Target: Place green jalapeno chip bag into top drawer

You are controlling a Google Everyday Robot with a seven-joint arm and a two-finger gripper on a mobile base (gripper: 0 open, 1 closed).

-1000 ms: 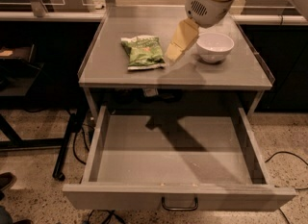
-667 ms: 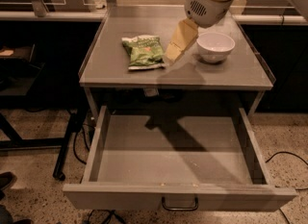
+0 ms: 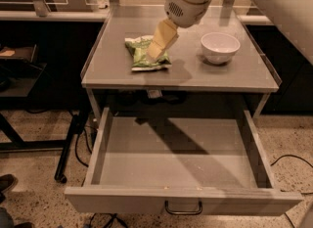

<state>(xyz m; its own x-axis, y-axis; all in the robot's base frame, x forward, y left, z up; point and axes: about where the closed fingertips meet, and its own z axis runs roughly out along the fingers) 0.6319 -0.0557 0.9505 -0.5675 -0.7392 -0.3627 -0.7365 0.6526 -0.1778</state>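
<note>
The green jalapeno chip bag [image 3: 138,55] lies flat on the grey table top [image 3: 112,65], left of centre. My gripper [image 3: 154,53] comes down from the upper right on a white arm, and its pale tip is over the right part of the bag, well above it. The top drawer [image 3: 176,168] is pulled fully out below the table top, with nothing in it. Its flat front panel carries a small dark handle [image 3: 183,208] at centre.
A white bowl [image 3: 220,47] stands on the table top to the right of the bag. The table top has low raised side rims. Dark furniture and cables stand on the speckled floor at left, with a cable on the floor at right.
My gripper has moved left, from between the bag and the bowl to over the bag's right part. The bag, the bowl and the drawer have not moved.
</note>
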